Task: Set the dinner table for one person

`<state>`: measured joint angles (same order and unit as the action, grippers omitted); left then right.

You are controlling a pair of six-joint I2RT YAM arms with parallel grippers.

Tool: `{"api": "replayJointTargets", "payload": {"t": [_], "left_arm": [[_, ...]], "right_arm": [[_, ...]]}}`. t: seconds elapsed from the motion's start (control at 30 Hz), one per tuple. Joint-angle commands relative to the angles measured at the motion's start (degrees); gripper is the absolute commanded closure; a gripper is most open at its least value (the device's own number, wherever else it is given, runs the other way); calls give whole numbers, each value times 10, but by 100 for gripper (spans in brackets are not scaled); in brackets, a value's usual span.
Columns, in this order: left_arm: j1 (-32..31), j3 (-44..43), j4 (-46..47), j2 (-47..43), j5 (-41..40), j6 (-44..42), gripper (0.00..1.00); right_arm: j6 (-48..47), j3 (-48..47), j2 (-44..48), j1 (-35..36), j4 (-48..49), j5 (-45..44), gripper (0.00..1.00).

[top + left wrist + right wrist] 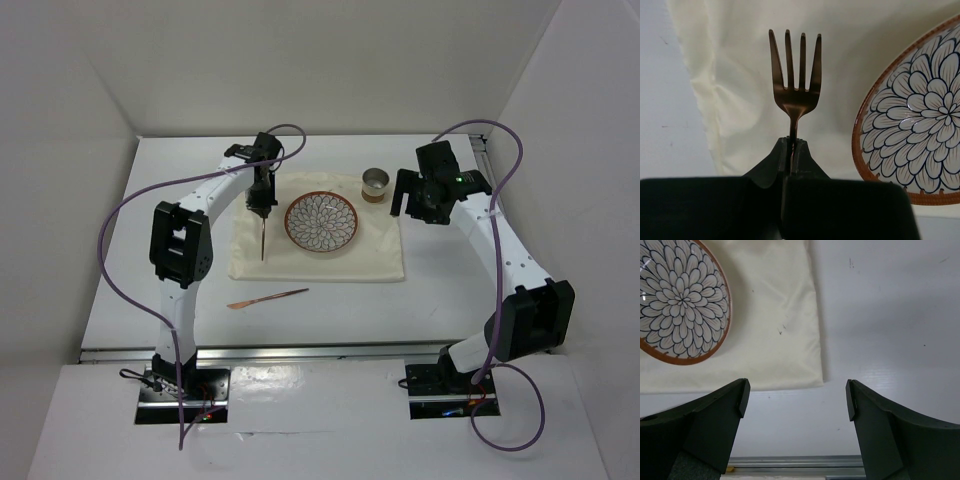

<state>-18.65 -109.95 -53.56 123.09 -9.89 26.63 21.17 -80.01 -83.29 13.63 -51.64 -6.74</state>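
Top and wrist views. Your L gripper (792,144) is pinched on a copper fork (795,90) by its handle, over the cream mat (735,75) on the white dinner table (340,315). The plate (920,125) lies just right of the fork. Fork's long axis runs alongside the plate rim, tines pointing away from the gripper. L arm is nearer that strip. R gripper (797,400) is spread, holding nothing, by the mat's corner.
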Motion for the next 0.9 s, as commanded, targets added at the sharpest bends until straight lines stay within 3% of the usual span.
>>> {"api": "replayJointTargets", "payload": {"t": [0.0, 0.47, 0.5, 0.6, 0.63, 0.67, 0.7, 0.87], "left_arm": [[2, -3, -9, 0, 12, 23, 100], [-9, -42, -45, 81, -41, 29, 100], [-9, -42, -45, 87, -41, 29, 86], [-9, -54, -51, 87, -41, 36, 61], [-9, -63, -58, 87, -41, 36, 45], [-9, -69, -59, 79, -41, 36, 36], [-9, -76, -67, 67, -41, 36, 31], [-9, -149, -87, 6, -13, 17, 29]], "right_arm": [[-5, 21, 22, -8, 0, -18, 10], [-21, 64, 28, -8, 15, -48, 6], [-21, 64, 28, -8, 21, -48, 6], [-26, 70, 23, -8, 22, -63, 4], [-26, 70, 23, -3, 22, -70, 4], [-33, 62, 23, -3, 22, -70, 4], [-41, 56, 23, -3, 22, -70, 4], [-106, 33, 56, 77, 64, -31, 4]]}}
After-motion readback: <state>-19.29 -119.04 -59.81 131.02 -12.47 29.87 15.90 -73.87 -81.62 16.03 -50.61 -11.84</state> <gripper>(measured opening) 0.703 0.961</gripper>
